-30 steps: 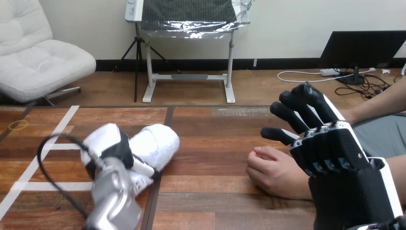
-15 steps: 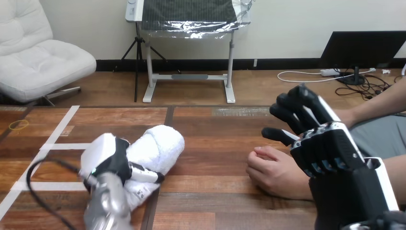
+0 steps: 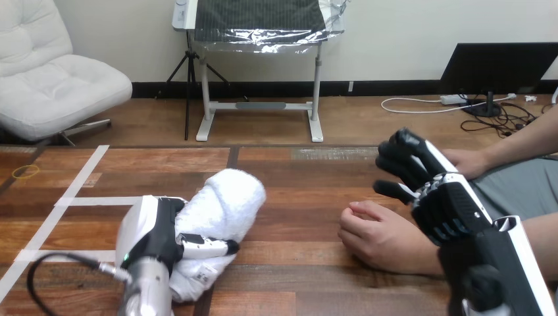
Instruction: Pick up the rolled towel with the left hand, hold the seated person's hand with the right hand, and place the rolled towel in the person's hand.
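White rolled towel (image 3: 230,197) is being lifted off the wooden table (image 3: 296,174), left of centre in the head view. The robot's left hand (image 3: 152,236) is closed round its near end, thumb across the front. The towel appears to be rising off the wood, so the pick-up step seems under way, and lifting it further would come next. At the right, the robot's right hand (image 3: 451,209) hangs over the wrist side of the person's hand (image 3: 375,236), fingers spread and fairly straight, gripping nothing. The person's hand rests on the table, loosely curled. Whether the two touch cannot be told. Holding it calls for lowering and curling round it.
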